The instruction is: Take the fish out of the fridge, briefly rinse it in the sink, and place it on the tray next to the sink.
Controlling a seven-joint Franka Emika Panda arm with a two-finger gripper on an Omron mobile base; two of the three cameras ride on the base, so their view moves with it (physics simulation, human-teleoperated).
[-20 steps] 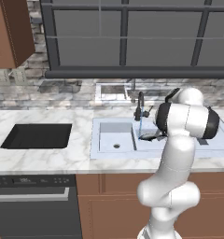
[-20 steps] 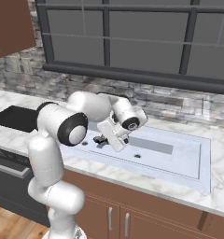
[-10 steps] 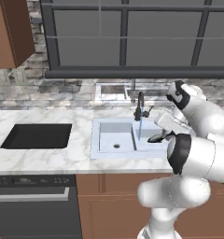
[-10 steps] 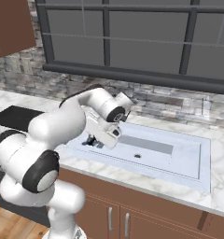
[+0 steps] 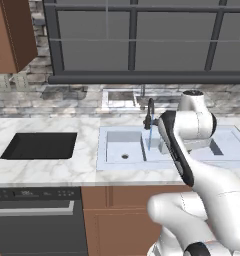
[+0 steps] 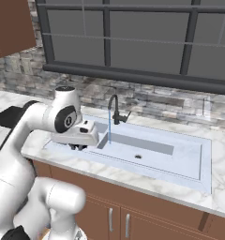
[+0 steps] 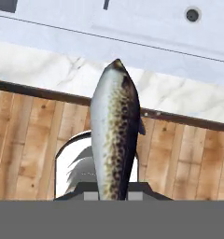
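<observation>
1. End effector [image 6: 78, 146] is clamped on the fish [image 7: 115, 133]; in the hand view the fish sticks straight out from between the jaws, held near one end, far tip free
2. Fish sits at the front edge of the sink [image 5: 127, 137], over the worktop [image 5: 87, 165] lip rather than over a basin; the wood floor shows beyond it
3. Tap [image 6: 115, 108] is running, a thin stream into the sink, just beside the hand
4. Tray [image 5: 39, 145] is on the worktop well left of the sink, nothing on it
5. Handling guess: light, slim, smooth-bodied, likely slippery when wet; the one-end grip leaves a long overhang, so a mid-body hold would be safer
</observation>
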